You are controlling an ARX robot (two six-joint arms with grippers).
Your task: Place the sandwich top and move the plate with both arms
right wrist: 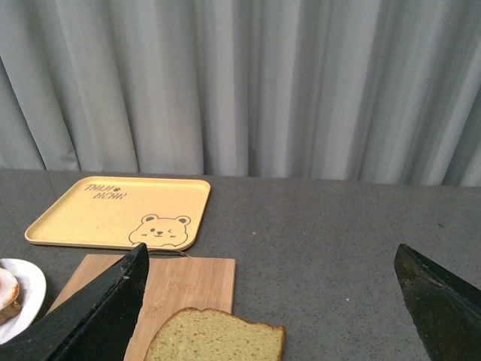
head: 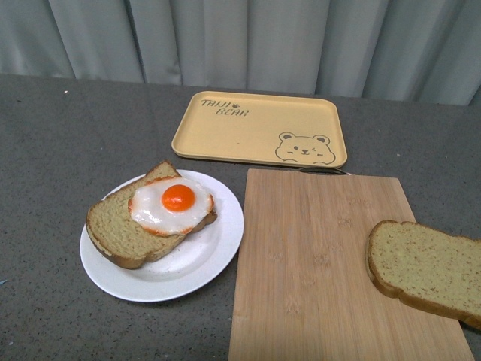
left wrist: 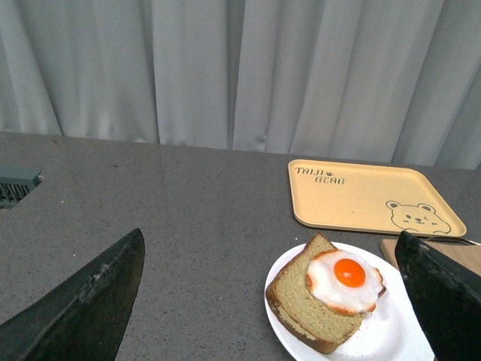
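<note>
The yellow tray [head: 248, 131] is printed "TAIJI BEAR" (with a bear face in one corner). The sandwich top [head: 427, 269] lies on the wooden board [head: 308, 256], overhanging its right edge. The plate [head: 207, 259], just left of the board, carries an egg-topped slice [head: 120, 229]. Both the left gripper [left wrist: 269, 237] and right gripper [right wrist: 270, 248] gape wide and hold nothing.

Front camera looks down at table [head: 60, 135]; both wrist cameras face curtain [left wrist: 225, 68], sharing the tray [right wrist: 113, 214].
</note>
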